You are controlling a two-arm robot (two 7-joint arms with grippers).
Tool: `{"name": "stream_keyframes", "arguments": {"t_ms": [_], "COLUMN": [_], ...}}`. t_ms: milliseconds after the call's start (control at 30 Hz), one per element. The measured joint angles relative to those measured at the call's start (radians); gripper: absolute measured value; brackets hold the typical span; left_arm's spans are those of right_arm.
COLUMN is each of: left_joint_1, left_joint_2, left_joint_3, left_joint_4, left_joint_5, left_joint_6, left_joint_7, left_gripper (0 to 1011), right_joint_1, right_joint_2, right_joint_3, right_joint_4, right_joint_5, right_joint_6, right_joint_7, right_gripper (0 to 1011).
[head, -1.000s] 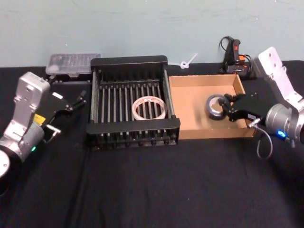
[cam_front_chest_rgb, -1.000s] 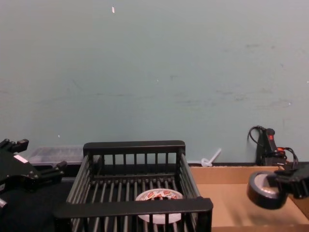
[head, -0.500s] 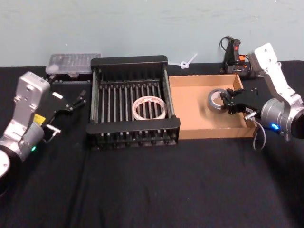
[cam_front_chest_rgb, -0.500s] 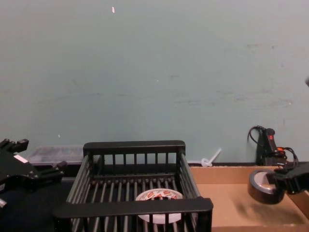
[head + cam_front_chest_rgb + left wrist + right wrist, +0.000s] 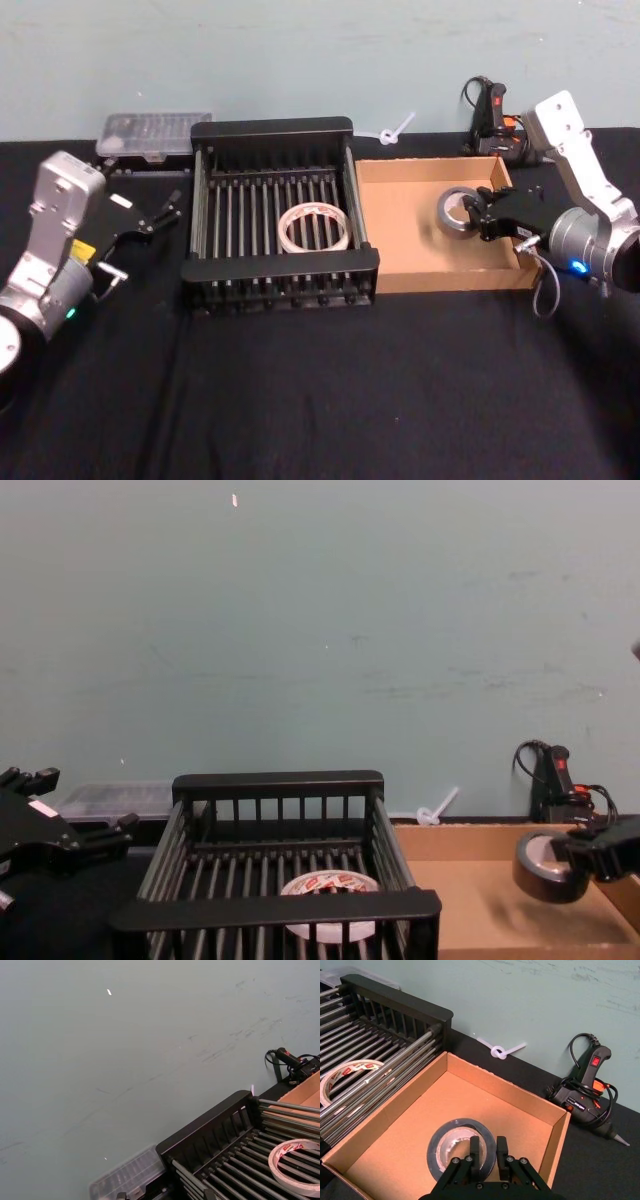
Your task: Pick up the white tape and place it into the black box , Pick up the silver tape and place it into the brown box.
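Observation:
The white tape (image 5: 314, 228) with red print lies flat on the ribbed bottom of the black box (image 5: 270, 128), as the chest view (image 5: 330, 885) also shows. My right gripper (image 5: 484, 215) is shut on the wall of the silver tape (image 5: 458, 211), holding it tilted just above the floor of the brown box (image 5: 410, 240). In the right wrist view the fingers (image 5: 475, 1149) pinch the roll's right edge (image 5: 451, 1152). My left gripper (image 5: 165, 208) hangs open above the table, left of the black box.
A clear plastic case (image 5: 155, 133) sits behind the black box's left corner. A glue gun (image 5: 490, 115) with its cable and a white zip tie (image 5: 395, 130) lie along the wall behind the brown box. The black tablecloth in front is bare.
My right gripper has carried the silver tape a little toward the back of the brown box, then held still. The left arm and white tape have not moved.

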Motion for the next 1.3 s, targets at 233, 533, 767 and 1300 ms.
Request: {"name": "stream_keyframes", "arguments": {"t_ms": [233, 533, 767, 1300], "left_joint_1": [0.0, 0.0, 0.0, 0.0], "left_joint_2": [0.0, 0.0, 0.0, 0.0], "left_joint_3": [0.0, 0.0, 0.0, 0.0], "left_joint_4": [0.0, 0.0, 0.0, 0.0], "left_joint_5": [0.0, 0.0, 0.0, 0.0], "left_joint_6": [0.0, 0.0, 0.0, 0.0], "left_joint_7": [0.0, 0.0, 0.0, 0.0], "left_gripper": [1001, 1001, 1001, 1001], "right_joint_1": [0.0, 0.0, 0.0, -0.028], "right_joint_2": [0.001, 0.001, 0.002, -0.016], "right_joint_3": [-0.001, -0.001, -0.001, 0.029], "right_joint_4": [-0.001, -0.002, -0.002, -0.032], "right_joint_5": [0.001, 0.002, 0.003, -0.023], "right_joint_6": [0.0, 0.001, 0.001, -0.033], "right_joint_7": [0.001, 0.002, 0.002, -0.057], "right_gripper": [370, 663, 876, 1002]}}
